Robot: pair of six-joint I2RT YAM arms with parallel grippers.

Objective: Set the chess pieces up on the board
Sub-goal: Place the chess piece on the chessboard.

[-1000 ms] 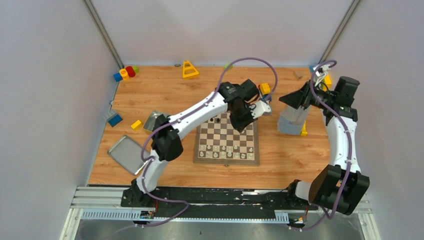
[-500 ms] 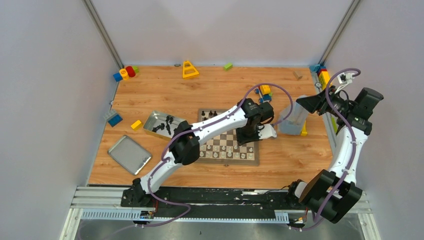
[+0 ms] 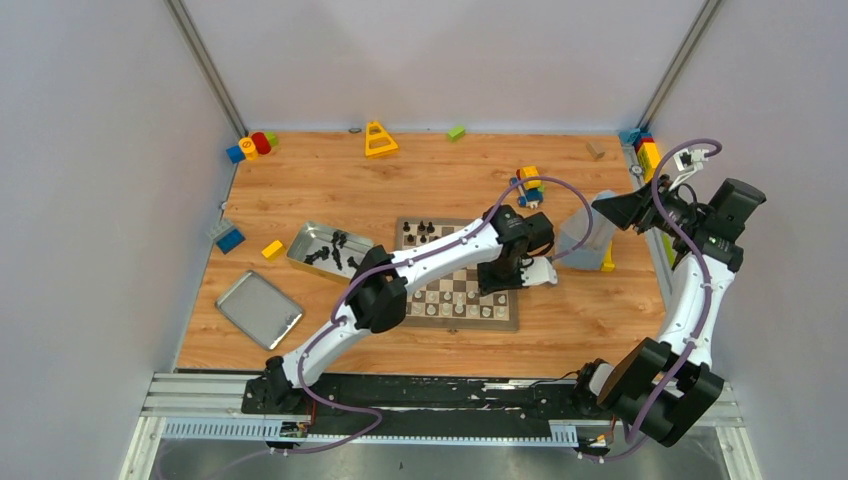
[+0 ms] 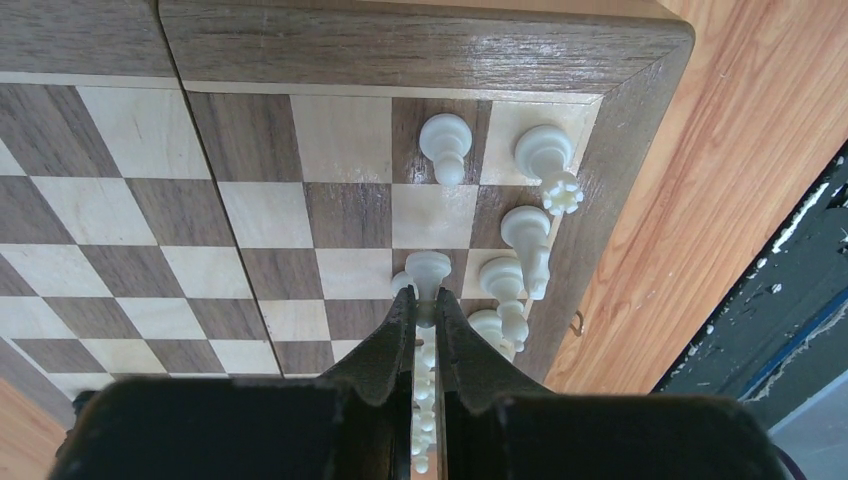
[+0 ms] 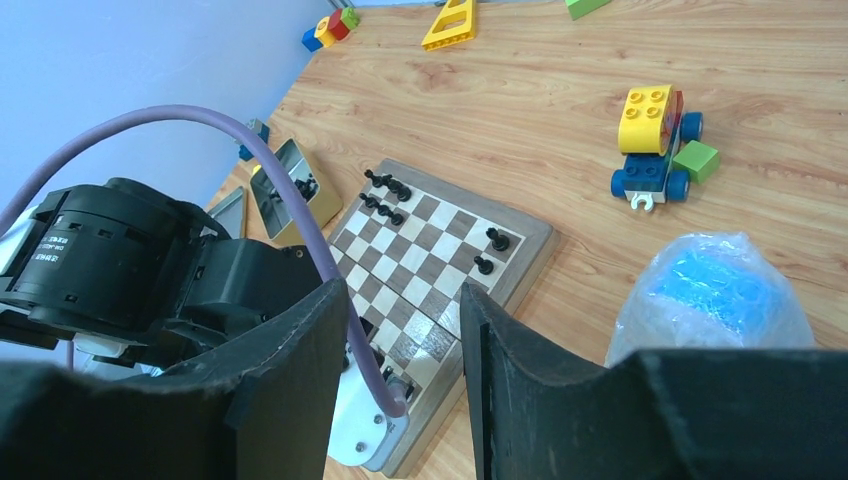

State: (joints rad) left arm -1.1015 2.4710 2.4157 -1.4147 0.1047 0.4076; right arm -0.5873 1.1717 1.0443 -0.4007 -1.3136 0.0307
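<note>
Well, the left arm (image 3: 440,250) reached across the board (image 3: 455,324), which lay in the middle of the desk (image 3: 300,180). The left jaws were almost shut. They pinched one pale piece (image 4: 428,268), and its round base poked out past the tips. I could not tell if it touched the square under it. Other pale pieces (image 4: 527,228) stood in a line by the board's edge, at the right of the wrist picture. Some black pieces (image 3: 423,230) stood along the top edge of the board. A silver tin (image 3: 298,240) just left of the board held more of them. The right arm (image 3: 695,290) was up at the right side of the frame. The right jaws stood partly open with nothing between them. A clear bag (image 5: 715,290) with something blue inside lay below them.
</note>
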